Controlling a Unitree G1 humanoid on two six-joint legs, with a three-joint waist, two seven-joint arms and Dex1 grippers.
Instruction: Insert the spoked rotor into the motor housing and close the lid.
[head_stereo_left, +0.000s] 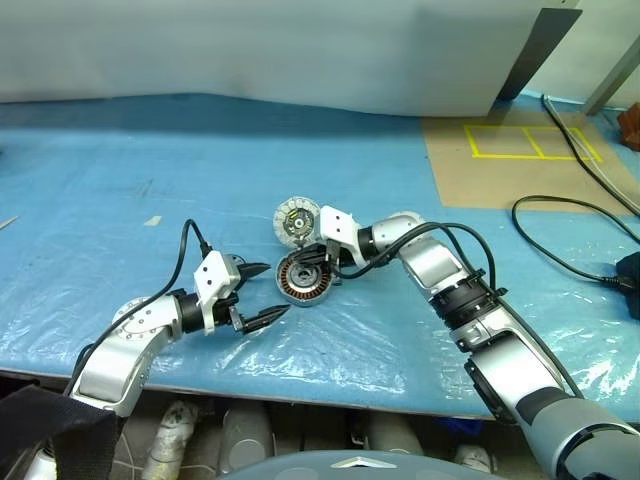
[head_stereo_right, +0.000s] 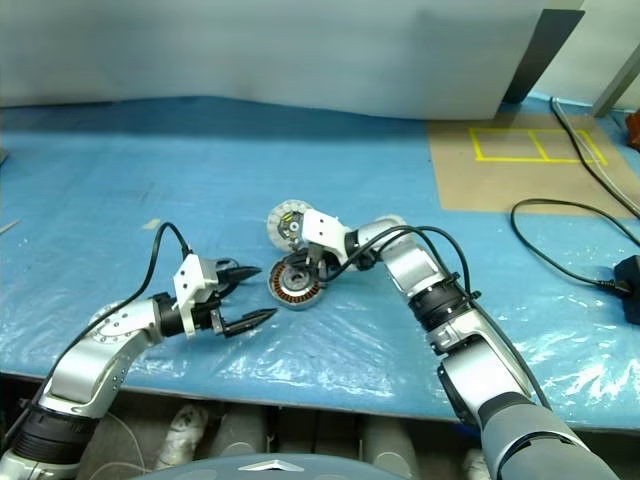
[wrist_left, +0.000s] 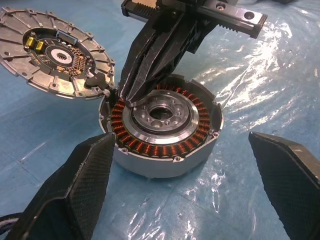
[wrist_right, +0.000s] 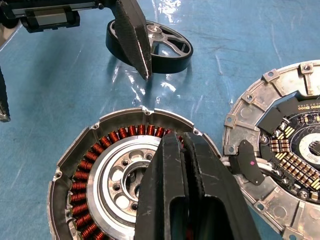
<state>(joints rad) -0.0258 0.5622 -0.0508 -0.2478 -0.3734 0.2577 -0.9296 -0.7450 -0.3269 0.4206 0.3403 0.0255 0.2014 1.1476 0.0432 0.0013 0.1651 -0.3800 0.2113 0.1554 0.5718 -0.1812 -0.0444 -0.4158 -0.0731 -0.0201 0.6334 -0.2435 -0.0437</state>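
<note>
Right claw (wrist_right: 192, 150): clenched empty over the motor housing (head_stereo_left: 303, 280), tips at its copper ring; a scrape could damage windings.
Left claw (head_stereo_left: 262, 292): released, beside the housing.
Spoked rotor (wrist_right: 162, 45): on the worktop (head_stereo_left: 120, 200), uninserted.
Lid (head_stereo_left: 295, 220): leaning against the housing; a nudge could tip it.

I see bright, even overhead light; white glare streaks the crinkled clear plastic sheet (head_stereo_left: 330, 340) over the blue tabletop (head_stereo_left: 120, 200). Shadows are soft, wrist views sharp.
</note>
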